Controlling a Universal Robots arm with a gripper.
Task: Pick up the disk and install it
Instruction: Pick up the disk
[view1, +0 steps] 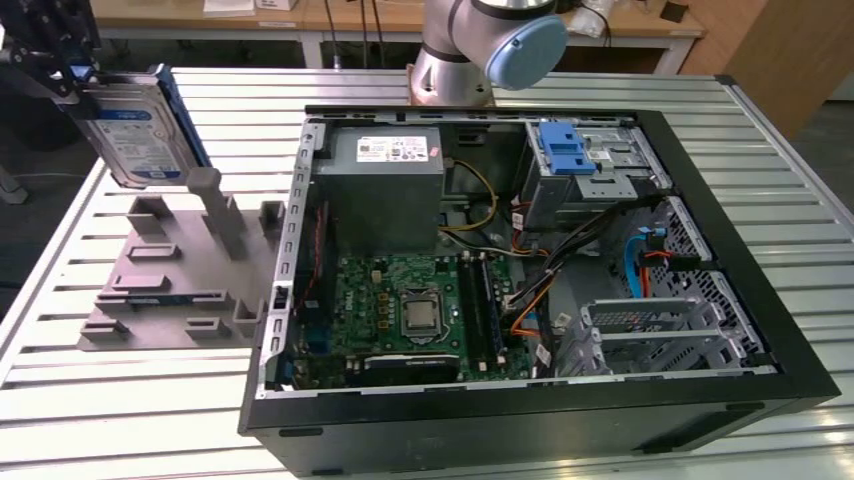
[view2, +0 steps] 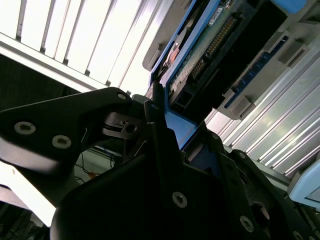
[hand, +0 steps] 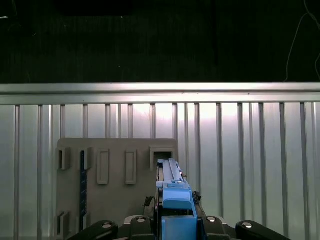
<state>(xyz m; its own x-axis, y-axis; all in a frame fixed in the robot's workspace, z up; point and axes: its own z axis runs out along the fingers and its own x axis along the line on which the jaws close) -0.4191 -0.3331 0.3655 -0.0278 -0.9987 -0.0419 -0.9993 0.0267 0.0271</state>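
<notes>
The disk, a silver hard drive with a white-and-blue label and blue rails, hangs upright in the air at the exterior view's left. It is above the far end of the grey fixture block. My gripper is shut on the disk's upper end. In the second wrist view the disk's circuit-board side sits between the black fingers. In the first wrist view the disk's blue rail points out from the gripper over the fixture block.
An open computer case lies on the slatted metal table at the exterior view's right. Inside it are a grey power-supply box, a green motherboard, loose cables and a blue-latched drive bay. The arm's base stands behind the case.
</notes>
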